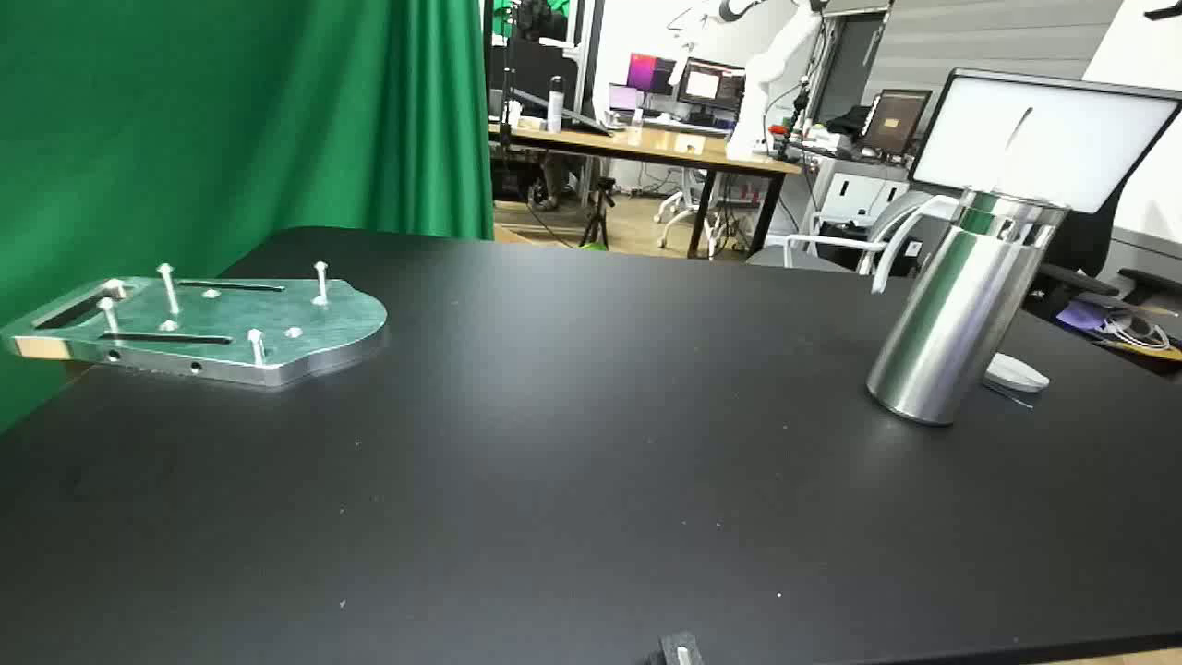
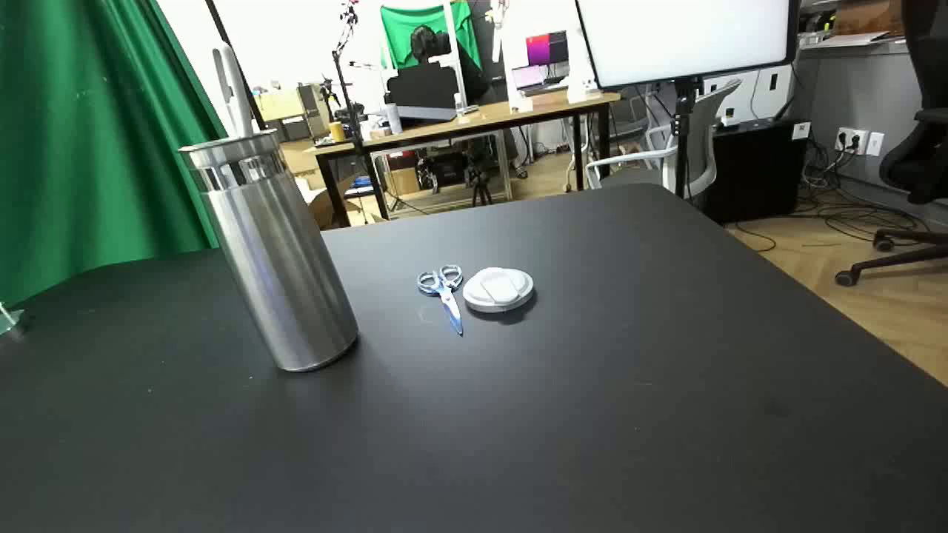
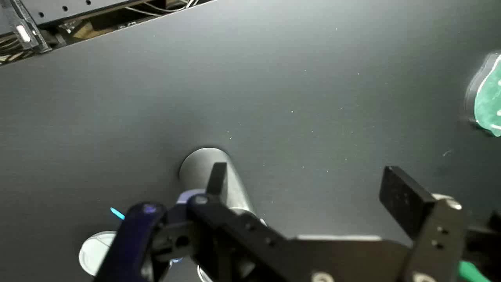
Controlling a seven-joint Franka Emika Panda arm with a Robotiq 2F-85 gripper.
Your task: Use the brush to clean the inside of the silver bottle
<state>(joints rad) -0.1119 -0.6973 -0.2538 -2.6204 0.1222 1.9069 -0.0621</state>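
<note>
Well, the end effector [image 3: 307,178] has its fingers [image 3: 216,180] spread wide and grips nothing that I can make out. In the wrist view one of those fingers crosses in front of the bottle [image 3: 199,167], though how near they truly are I couldn't swear. The bottle stands on the surface [image 1: 591,416] with the brush [image 2: 235,96] in it, the pale handle rising past the rim; whatever lies inside is hidden. I'd guess the brush is light and fairly stiff, yet thin enough to twist between the pads, so best pinch it squarely on the exposed handle, clear of the rim. The bottle, being tall, smooth metal, may slide or tip if scrubbed hard sideways; straight up-and-down strokes look kinder. Near it lie scissors [image 2: 449,297], just beside a white disc [image 2: 498,289], and a pegged plate [image 1: 240,314] sits well apart, toward the green curtain [image 1: 231,129].
</note>
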